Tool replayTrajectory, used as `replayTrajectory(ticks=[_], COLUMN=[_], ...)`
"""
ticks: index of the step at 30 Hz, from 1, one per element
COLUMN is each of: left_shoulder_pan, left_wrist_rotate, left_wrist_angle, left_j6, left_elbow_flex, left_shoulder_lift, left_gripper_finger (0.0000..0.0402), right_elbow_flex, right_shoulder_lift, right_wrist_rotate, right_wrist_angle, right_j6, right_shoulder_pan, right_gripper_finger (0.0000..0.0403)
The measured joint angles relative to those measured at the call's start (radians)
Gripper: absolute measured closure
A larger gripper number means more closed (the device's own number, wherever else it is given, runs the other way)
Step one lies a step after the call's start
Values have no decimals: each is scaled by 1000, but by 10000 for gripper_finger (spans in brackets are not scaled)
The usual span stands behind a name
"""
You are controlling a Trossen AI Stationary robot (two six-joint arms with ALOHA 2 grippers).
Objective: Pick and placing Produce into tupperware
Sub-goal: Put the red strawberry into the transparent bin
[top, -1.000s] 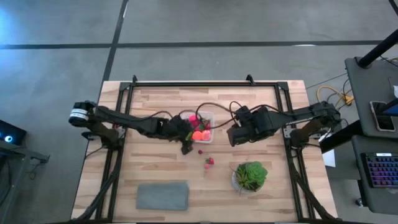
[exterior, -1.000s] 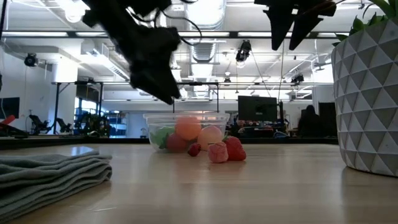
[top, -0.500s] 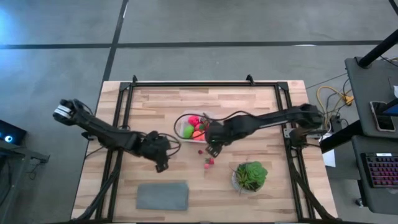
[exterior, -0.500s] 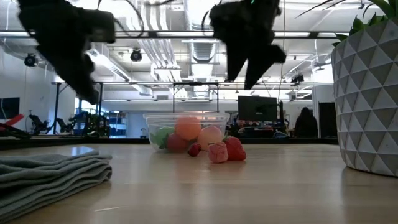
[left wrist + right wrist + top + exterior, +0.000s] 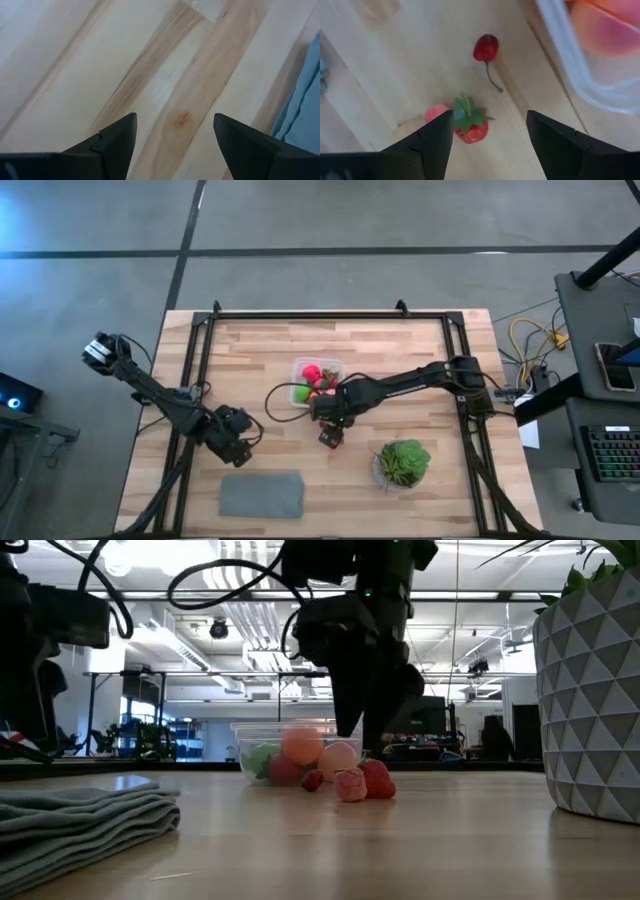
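Right tool (image 5: 490,137) open above strawberry (image 5: 469,122) on bench (image 5: 380,60), lined up to grasp it for the box (image 5: 580,75); left tool (image 5: 175,145) open, idle.

Wooden table (image 5: 250,350): tupperware (image 5: 318,370), strawberries (image 5: 470,122), grey mat (image 5: 261,495), potted plant (image 5: 401,464).
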Motion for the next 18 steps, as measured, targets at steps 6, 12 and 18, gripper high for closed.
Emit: replayTrajectory(ticks=[6, 12, 18], left_shoulder_pan=[-10, -10, -10], left_wrist_rotate=[0, -3, -5], left_wrist_angle=[7, 12, 20], left_j6=[-1, 4, 6], left_elbow_flex=[-4, -9, -14], left_shoulder_lift=[3, 3, 3], left_gripper_finger=[152, 152, 152], right_elbow_flex=[27, 21, 18], right_shoulder_lift=[34, 34, 48], right_wrist_rotate=[-57, -57, -66], right_wrist_angle=[-66, -119, -98], right_j6=[-29, -40, -14], right_shoulder_pan=[1, 14, 25], right_gripper_finger=[162, 167, 168])
